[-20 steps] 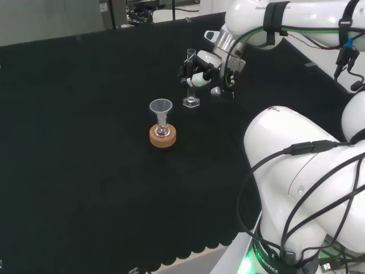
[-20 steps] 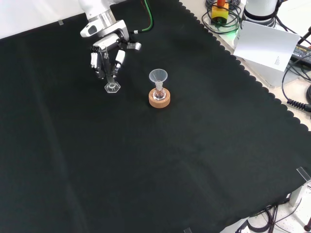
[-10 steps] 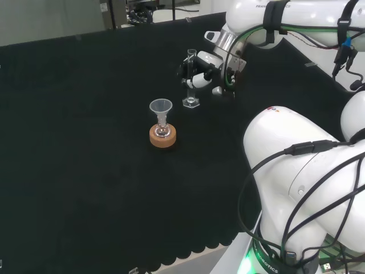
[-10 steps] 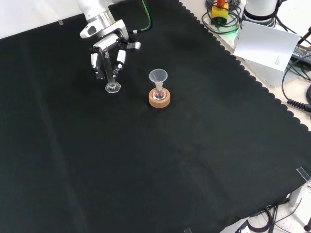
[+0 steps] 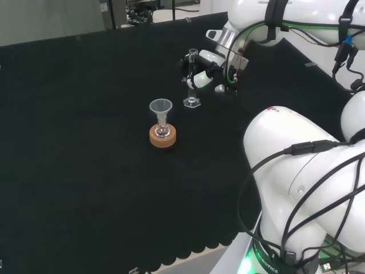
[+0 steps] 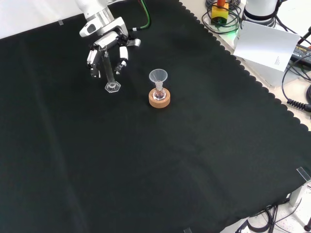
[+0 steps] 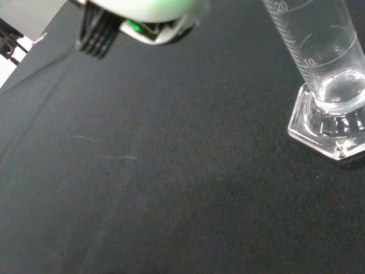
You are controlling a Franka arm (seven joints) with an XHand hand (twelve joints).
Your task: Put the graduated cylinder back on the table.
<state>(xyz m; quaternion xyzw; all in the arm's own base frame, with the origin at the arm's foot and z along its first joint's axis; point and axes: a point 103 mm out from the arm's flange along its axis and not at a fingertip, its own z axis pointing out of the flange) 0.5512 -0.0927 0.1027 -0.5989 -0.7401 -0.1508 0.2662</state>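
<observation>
Head view: we find the cylinder standing upright on the black cloth, its hexagonal foot on the fabric. The hand is just to its right with fingers spread and relaxed on either side of the tube; we cannot tell whether any of them touches the glass. A funnel sits in a small flask on a cork ring, near the cylinder and to its lower left, apart from it. The arm's white links stand at the right. Open cloth lies to the left and below.

Front view: the hand comes in from the top, fingers straightened and parted around the cylinder. The funnel and cork ring stand to the right, with a clear gap between. The scalloped cloth edge runs along the right; beyond it lies a white sheet with cables. The cloth below is bare.

Wrist view: the cylinder bears graduation lines with the figures 20 and 10. Its foot rests flat on the cloth.
</observation>
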